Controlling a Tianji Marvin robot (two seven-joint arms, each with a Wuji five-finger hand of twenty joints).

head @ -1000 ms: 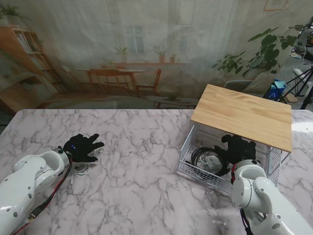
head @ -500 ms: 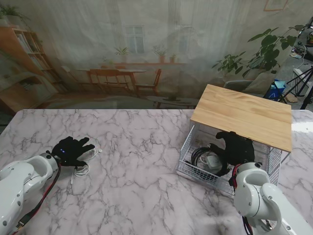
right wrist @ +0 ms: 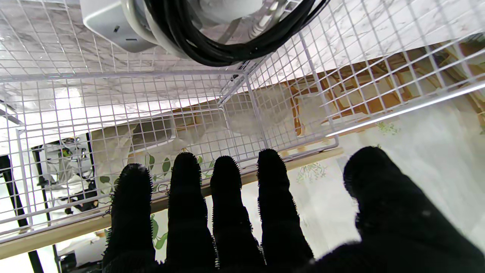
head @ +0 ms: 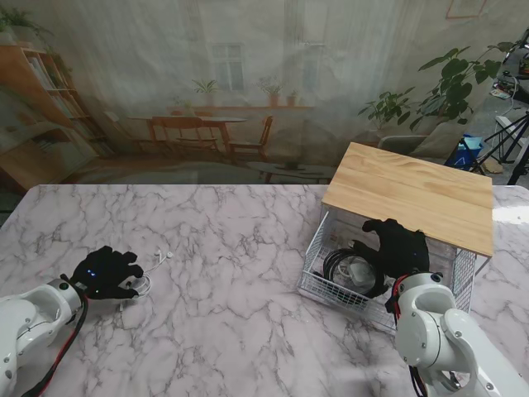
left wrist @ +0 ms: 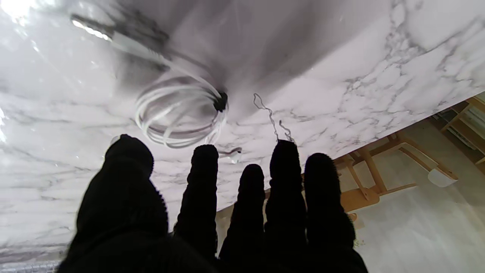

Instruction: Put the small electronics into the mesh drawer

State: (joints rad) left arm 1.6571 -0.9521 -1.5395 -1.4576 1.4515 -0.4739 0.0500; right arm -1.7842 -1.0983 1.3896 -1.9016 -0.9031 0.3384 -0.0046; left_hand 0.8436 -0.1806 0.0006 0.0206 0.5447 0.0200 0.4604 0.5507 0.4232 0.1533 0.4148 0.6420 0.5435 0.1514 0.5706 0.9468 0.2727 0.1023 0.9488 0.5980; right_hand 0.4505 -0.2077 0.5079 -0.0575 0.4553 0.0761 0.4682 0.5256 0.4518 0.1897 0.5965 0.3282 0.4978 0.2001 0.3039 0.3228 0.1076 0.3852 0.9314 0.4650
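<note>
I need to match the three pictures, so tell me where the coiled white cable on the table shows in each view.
Stand view: the coiled white cable lies on the marble table, on the left, at the fingertips of the left hand.
Left wrist view: the coil lies on the marble just beyond the fingertips.
Right wrist view: not in it; the mesh drawer and its contents show, with the table and backdrop beyond.
Shared landmark: the veined marble table.

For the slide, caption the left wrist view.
Left hand, fingers spread, poised over a coiled white cable on the marble table.
</note>
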